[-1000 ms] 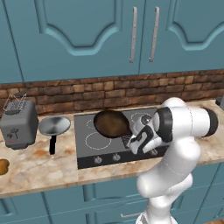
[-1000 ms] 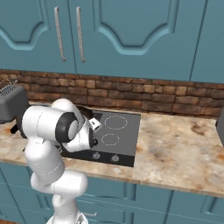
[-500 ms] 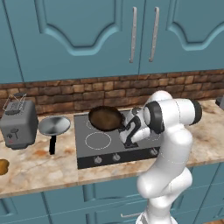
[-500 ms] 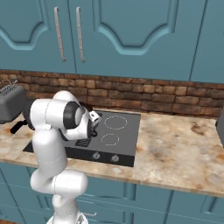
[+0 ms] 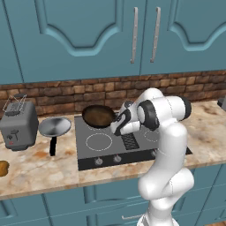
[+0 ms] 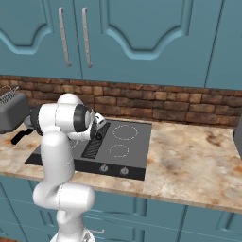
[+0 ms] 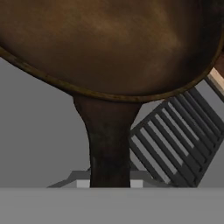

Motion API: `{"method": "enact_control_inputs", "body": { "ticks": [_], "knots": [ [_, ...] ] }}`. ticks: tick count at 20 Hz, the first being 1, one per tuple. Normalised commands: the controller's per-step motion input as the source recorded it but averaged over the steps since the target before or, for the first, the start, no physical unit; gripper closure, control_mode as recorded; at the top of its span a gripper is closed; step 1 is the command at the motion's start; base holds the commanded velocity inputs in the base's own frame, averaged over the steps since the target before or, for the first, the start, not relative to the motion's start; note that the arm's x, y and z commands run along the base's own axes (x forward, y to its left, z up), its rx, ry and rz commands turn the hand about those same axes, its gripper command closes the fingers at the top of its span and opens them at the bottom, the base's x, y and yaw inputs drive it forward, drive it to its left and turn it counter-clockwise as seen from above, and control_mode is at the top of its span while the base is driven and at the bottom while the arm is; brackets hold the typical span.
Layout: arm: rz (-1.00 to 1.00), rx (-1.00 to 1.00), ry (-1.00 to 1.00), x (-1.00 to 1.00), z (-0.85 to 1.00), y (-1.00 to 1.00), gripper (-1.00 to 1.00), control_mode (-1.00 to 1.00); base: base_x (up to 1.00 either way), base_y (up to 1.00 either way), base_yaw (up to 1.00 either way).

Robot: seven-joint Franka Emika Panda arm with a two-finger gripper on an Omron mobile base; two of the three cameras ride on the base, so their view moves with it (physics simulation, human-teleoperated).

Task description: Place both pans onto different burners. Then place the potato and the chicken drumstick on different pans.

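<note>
1. Arm bends up from the base, elbow high, forearm reaching toward 9 o'clock in the left base view over the cooktop (image 5: pixel 132 150).
2. Gripper (image 5: pixel 118 126) is clamped on the handle of the brown pan (image 5: pixel 99 116); in the hand view the handle (image 7: pixel 109 148) runs down between the jaws.
3. Brown pan sits above the rear-left part of the cooktop, at 12 o'clock from a white ring burner (image 5: pixel 99 142); touching or lifted, cannot tell.
4. Ribbed vent (image 7: pixel 175 140) lies at 3 o'clock of the handle in the hand view.
5. Silver pan (image 5: pixel 54 127) rests on the counter (image 5: pixel 39 165), at 9 o'clock of the cooktop, beside the toaster (image 5: pixel 18 126).
6. Brownish item (image 5: pixel 2 168) at the far left counter edge, too cropped to identify.
</note>
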Motion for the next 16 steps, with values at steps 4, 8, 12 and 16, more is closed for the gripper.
{"method": "enact_control_inputs", "body": {
  "ticks": [4,8,12,16],
  "knots": [
    [0.06,0.0,0.1,0.34,-0.09,0.28,1.0,-1.0,0.0,0.0,0.0],
    [0.01,-0.01,0.14,0.3,-0.24,0.19,1.0,-1.0,0.0,0.0,0.0],
    [0.0,-0.05,0.12,0.24,-0.23,0.15,1.0,-1.0,0.0,0.0,0.0],
    [0.0,-0.02,0.11,0.24,-0.33,0.32,1.0,-1.0,0.0,0.0,0.0]
  ]
}}
